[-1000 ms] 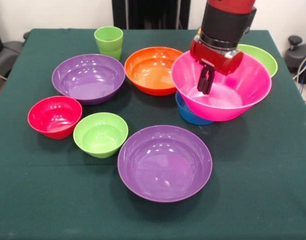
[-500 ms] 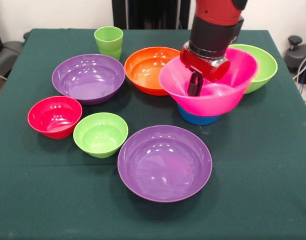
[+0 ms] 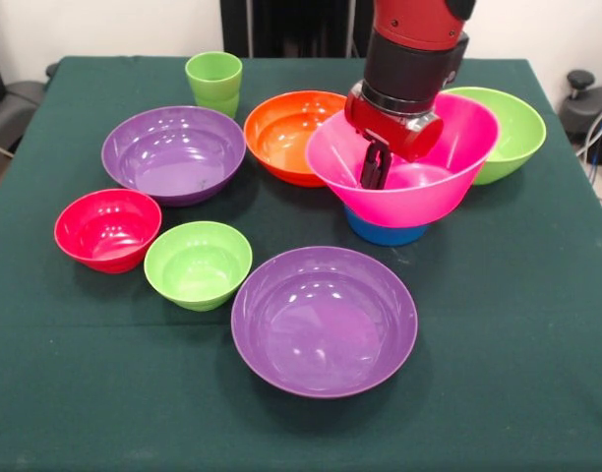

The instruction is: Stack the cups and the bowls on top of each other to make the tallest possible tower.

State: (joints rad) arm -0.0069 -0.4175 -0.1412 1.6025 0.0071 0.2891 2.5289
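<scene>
My gripper (image 3: pixel 373 167) is shut on the far-left rim of the huge pink bowl (image 3: pixel 429 192), which is tilted and sits over the small blue bowl (image 3: pixel 385 234). A large orange bowl (image 3: pixel 286 138) lies just left of it and a large lime green bowl (image 3: pixel 517 133) just behind on the right. One purple bowl (image 3: pixel 173 152) is at the left, the other (image 3: pixel 324 320) at the front centre. A small red bowl (image 3: pixel 107 228) and a small lime green bowl (image 3: pixel 197 263) sit at the front left. The light green cup (image 3: pixel 213 82) stands at the back. The orange cup is out of view.
All of it stands on a dark green tablecloth (image 3: pixel 517 374). The robot's black pedestal (image 3: pixel 291 25) rises behind the table's far edge. Grey chair parts (image 3: pixel 586 103) show past the right edge.
My gripper has carried the pink bowl to the left and a little toward the back. The bowl has come down over the blue bowl and now uncovers more of the large lime green bowl.
</scene>
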